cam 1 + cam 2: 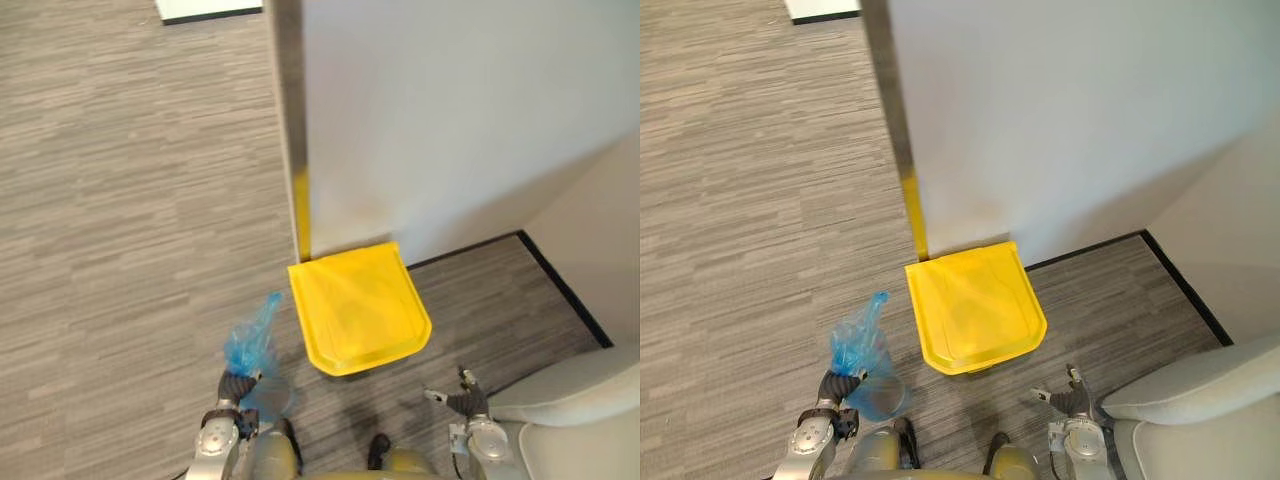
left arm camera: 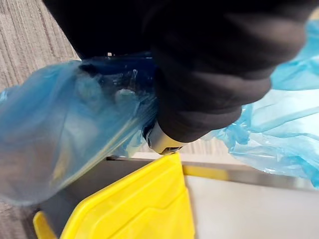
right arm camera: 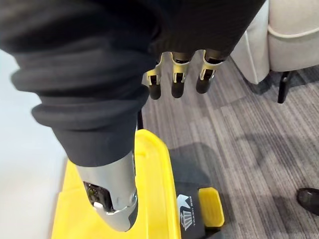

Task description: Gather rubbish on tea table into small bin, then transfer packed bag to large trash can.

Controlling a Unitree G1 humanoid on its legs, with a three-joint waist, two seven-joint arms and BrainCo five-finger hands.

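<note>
My left robot hand (image 1: 237, 386) is clenched round the neck of the crumpled translucent blue plastic bag (image 1: 251, 340), at 8 o'clock of the closed yellow-lidded trash can (image 1: 360, 305). My right robot hand (image 1: 466, 403) hangs spread, empty.

The large trash can (image 1: 360, 305) stands on the floor (image 1: 120, 200). Its back is against the wall (image 1: 450, 120), by the wall's left end. The bag (image 1: 250, 345) is just left of the can, near its front left corner. The left robot hand (image 1: 236, 385) has its fingers curled round the bag. The right robot hand (image 1: 463, 402) is in front of the can and to its right, apart from it, with straight fingers. A seat (image 1: 575, 395) stands right of that hand.
</note>
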